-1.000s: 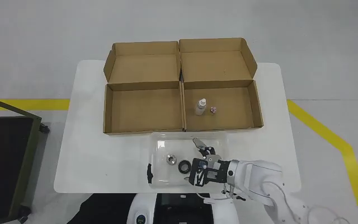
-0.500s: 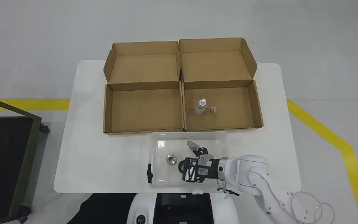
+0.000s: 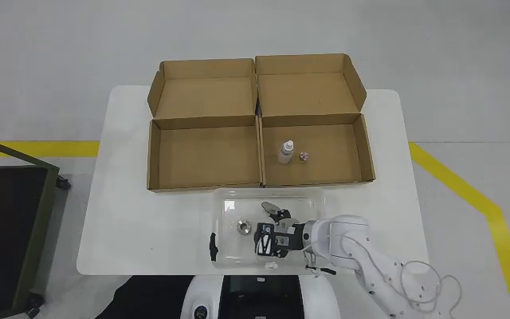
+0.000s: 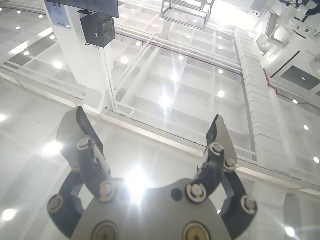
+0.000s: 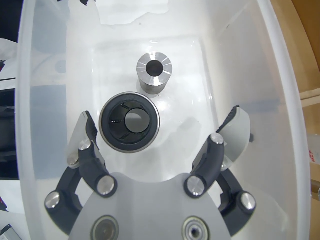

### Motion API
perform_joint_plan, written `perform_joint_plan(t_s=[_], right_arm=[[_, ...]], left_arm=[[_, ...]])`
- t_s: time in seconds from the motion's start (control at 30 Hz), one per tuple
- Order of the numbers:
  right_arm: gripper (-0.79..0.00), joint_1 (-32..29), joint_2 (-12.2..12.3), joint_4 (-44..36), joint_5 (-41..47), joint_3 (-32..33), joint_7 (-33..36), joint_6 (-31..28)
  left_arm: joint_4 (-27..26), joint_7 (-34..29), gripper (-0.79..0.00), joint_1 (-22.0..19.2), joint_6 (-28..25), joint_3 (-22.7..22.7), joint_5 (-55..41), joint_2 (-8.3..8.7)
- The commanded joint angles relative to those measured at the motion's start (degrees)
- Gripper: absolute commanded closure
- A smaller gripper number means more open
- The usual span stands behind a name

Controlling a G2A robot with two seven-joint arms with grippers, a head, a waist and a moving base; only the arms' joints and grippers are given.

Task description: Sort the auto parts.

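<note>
Over the last second the right arm (image 3: 351, 239) has slid sideways along the clear bin (image 3: 227, 199) at the near edge of the white surface (image 3: 127, 199), towards the end where the parts sit. A second ago the black bearing (image 5: 129, 125) lay uncovered in the top view, beside the tool. Half a second ago the tool had reached its edge. Now the tool hangs right over it and hides it from above.

In the right wrist view the right jaws are spread wide and hold nothing. The bearing stands on end on the bin floor between them, much closer to one finger (image 5: 86, 128), which sits just beside its rim; whether they touch I cannot tell. The other finger (image 5: 237, 128) is well apart from it, near the bin wall. Just past the bearing stands the silver bushing (image 3: 243, 226), upright with its bore facing up, and it has not shifted.

The two cardboard boxes behind the bin are as they were. The left box (image 3: 203, 155) has bare card inside. The right box (image 3: 335, 147) holds a white bottle-shaped part (image 3: 285, 151) and a small part (image 3: 303, 157) just beside it.

The left jaws, seen in the left wrist view, gape wide with nothing between them and point up at the hall's ceiling
</note>
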Motion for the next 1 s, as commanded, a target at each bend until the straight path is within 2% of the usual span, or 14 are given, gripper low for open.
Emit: perform_joint_plan(t_s=[0.0,0.03,0.07,0.1,0.23,0.43,0.6,0.67,0.97], right_arm=[[-0.742,0.28,-0.06,0.15,-0.31,-0.49,-0.4,-0.29],[-0.733,0.41,-0.09,0.36,-0.51,-0.74,-0.59,-0.33],[-0.68,0.55,-0.13,0.56,-0.87,-1.01,-0.6,-0.25],[-0.588,0.66,-0.17,0.73,-1.07,-1.31,-0.72,-0.22],[-0.416,1.16,-0.32,1.52,-1.39,-2.0,-1.21,-0.01],[-0.299,1.58,-0.32,1.92,-1.24,-2.15,-1.61,-0.3],[-0.105,1.71,-0.27,2.09,-1.34,-2.19,-2.38,-0.64],[0.0,1.74,-0.24,2.03,-1.04,-2.04,-2.74,-0.65],[0.0,0.78,0.49,0.21,1.25,1.27,-4.05,-1.37]], left_arm=[[0.0,0.0,-0.785,0.0,0.0,0.0,0.0,0.0],[0.0,0.0,-0.785,0.0,0.0,0.0,0.0,0.0],[0.0,0.0,-0.785,0.0,0.0,0.0,0.0,0.0],[0.0,0.0,-0.785,0.0,0.0,0.0,0.0,0.0],[0.0,0.0,-0.785,0.0,0.0,0.0,0.0,0.0],[0.0,0.0,-0.785,0.0,0.0,0.0,0.0,0.0],[0.0,0.0,-0.785,0.0,0.0,0.0,0.0,0.0],[0.0,0.0,-0.785,0.0,0.0,0.0,0.0,0.0],[0.0,0.0,-0.785,0.0,0.0,0.0,0.0,0.0]])
